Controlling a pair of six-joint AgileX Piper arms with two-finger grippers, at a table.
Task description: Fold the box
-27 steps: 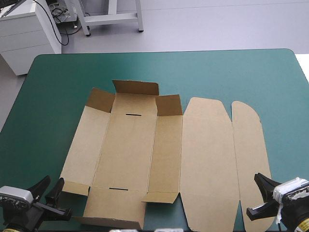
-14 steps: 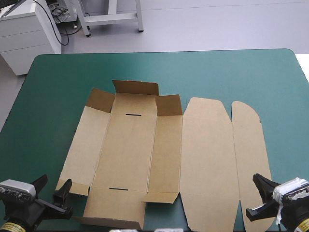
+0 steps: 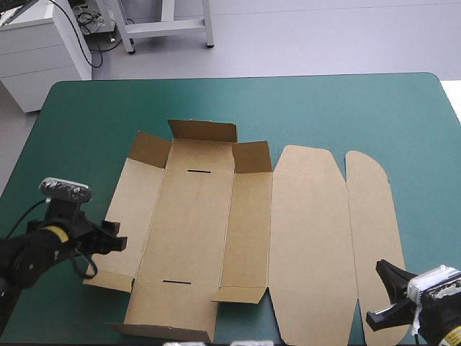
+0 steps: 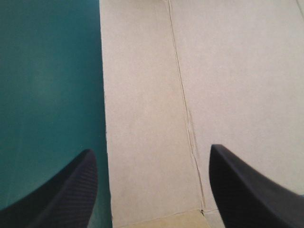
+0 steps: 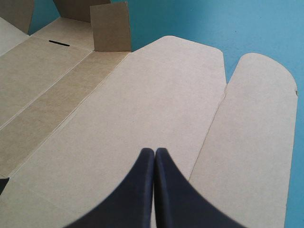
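1. Barely started on the box (image 3: 216,231), going by the look of it. Spread out as a mostly flat brown sheet on the teal-green table (image 3: 346,108), around the middle and reaching down toward the near edge.
2. Done so far: only the three small flaps (image 3: 202,131) at the far end tipped up, plus maybe a slight lift at the near end flap (image 3: 173,306). No tucking anywhere.
3. Left to do, probably: raising both long side walls, tucking the end flaps, getting a proper tray out of it. Pretty much everything, then.
4. Orientation: laid out panel by panel from left to right, with each panel's long axis running near edge to far edge, tilted a touch. Base toward the left, lid (image 3: 310,245) and rounded tuck flap (image 3: 371,231) pointing off to the table's right.
5. Left claw (image 3: 114,236): spread wide open, holding nothing, moving over the box's left side panel, one finger (image 4: 66,194) above the bare table and the other above the board.
6. Right claw (image 3: 376,290): pinched fully together in its wrist view, gripping nothing visible, hovering by the near end of the lid close to the tuck flap's crease.
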